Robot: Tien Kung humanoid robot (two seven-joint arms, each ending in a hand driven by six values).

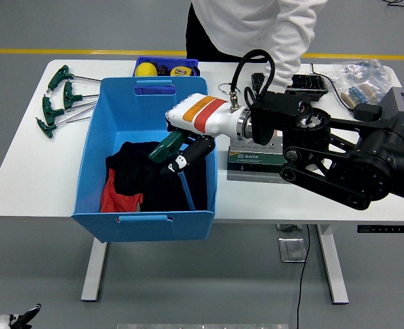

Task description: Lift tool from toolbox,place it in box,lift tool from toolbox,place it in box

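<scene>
While right hand [180,152] grips green-handled tool [177,162] inside blue box [96,144], black cloth [147,175] lies beneath

Box [99,137] on bench [24,157], left of centre; cloth [137,175] inside it. Loose T-handle keys [55,103] left of box. Toolbox [257,161] right of box. Small tray [164,66] behind box. Right hand [178,147] over box interior, tool [185,181] hanging below

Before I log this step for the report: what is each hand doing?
Left hand: empty, off the bench.
Right hand: closed on the green-handled tool, held over the blue box.
</scene>
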